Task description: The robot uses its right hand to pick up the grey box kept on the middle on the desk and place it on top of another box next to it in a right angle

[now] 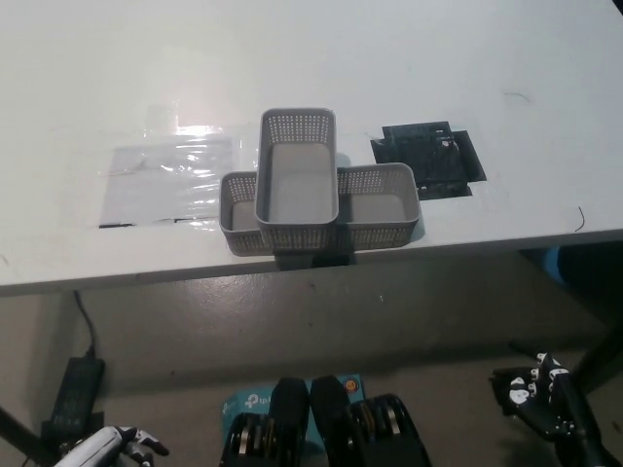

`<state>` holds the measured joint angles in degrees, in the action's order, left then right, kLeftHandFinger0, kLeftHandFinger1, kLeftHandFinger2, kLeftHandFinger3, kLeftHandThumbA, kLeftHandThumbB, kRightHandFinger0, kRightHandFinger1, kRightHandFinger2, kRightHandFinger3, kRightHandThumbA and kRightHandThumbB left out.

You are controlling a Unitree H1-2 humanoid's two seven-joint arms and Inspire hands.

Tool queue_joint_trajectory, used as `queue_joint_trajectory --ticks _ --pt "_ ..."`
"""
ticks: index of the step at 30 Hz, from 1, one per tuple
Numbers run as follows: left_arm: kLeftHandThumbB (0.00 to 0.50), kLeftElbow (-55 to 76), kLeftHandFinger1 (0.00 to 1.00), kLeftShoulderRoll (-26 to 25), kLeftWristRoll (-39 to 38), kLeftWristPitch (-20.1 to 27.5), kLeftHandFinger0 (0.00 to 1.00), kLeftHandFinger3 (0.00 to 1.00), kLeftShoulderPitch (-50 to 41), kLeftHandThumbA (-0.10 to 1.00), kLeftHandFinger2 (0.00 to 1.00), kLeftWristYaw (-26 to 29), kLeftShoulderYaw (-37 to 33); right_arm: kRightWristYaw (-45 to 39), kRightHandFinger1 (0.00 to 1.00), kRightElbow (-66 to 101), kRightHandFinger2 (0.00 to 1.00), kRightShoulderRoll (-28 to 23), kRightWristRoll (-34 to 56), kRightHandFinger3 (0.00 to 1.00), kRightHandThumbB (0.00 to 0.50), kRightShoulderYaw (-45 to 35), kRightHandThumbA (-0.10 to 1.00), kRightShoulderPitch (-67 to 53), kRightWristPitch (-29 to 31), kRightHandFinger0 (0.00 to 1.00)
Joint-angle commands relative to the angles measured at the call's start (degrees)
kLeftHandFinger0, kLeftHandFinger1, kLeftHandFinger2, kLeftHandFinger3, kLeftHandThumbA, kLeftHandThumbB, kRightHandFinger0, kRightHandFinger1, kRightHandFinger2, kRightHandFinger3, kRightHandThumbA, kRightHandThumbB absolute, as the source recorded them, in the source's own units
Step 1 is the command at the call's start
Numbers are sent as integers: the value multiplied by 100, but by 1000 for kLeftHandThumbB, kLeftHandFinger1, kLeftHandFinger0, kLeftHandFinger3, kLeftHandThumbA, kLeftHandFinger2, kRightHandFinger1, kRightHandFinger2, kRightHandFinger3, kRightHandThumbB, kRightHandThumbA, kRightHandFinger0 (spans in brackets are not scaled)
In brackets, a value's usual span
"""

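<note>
— Hands first: how much of them showed?

— Little. The white left hand was cut off by the bottom edge at the lower left of the frame; a few fingers stuck out, holding nothing, but whether they were spread or curled I could not tell. The black right hand sat low at the lower right, partly lost against the dark floor there. Its fingers looked loosely apart and grasped nothing.

— And the grey box?

— The grey box lay at the middle of the frame, resting crosswise on the other box, the two at a right angle. The upper one hid the middle of the lower one, so only the lower box's two ends showed, one to each side. A dark shape under the near edge below them was too shadowed to name.

— The surface?

— A white tabletop filled the upper half. A clear plastic sheet lay left of the boxes, glare washing out its top. A black flat item lay just right of them; its detail was unreadable.

— Below the edge?

— Greyish floor, a black power adapter with its cable at the lower left, and a blue printed carton at the bottom centre, mostly covered.
</note>
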<state>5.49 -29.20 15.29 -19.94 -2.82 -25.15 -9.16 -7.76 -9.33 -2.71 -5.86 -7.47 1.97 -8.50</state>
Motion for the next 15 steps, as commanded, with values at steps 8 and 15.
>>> queue_joint_trajectory --ticks 8,15 --pt "315 143 406 -53 -42 -59 382 644 -47 275 541 106 107 272 366 244 489 -300 -343 804 79 435 -19 64 -31 293" --pt "325 115 386 -79 30 19 365 629 -37 307 512 125 67 354 392 308 513 -368 -429 801 82 557 -14 56 -153 313"
